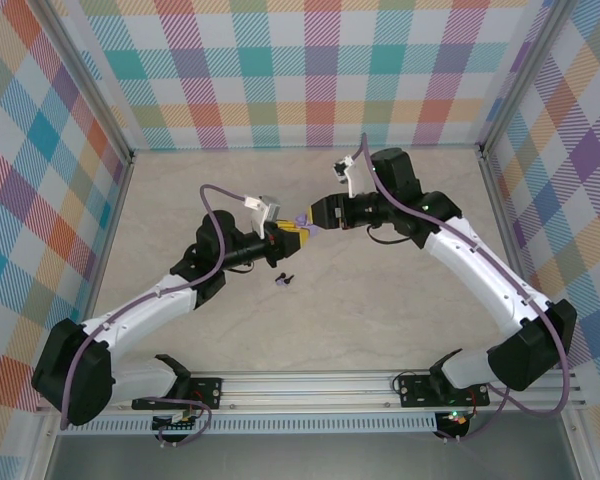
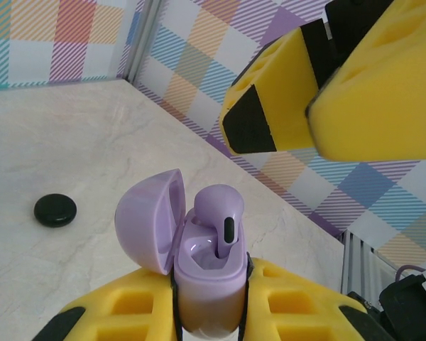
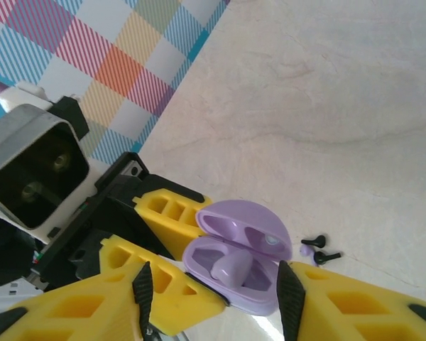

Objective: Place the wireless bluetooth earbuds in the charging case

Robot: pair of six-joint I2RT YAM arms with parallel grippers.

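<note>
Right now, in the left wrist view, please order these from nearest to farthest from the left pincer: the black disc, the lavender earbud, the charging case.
1. the charging case: clamped in the left pincer.
2. the lavender earbud: standing in the case, just above the grip.
3. the black disc: on the table, far left.
</note>
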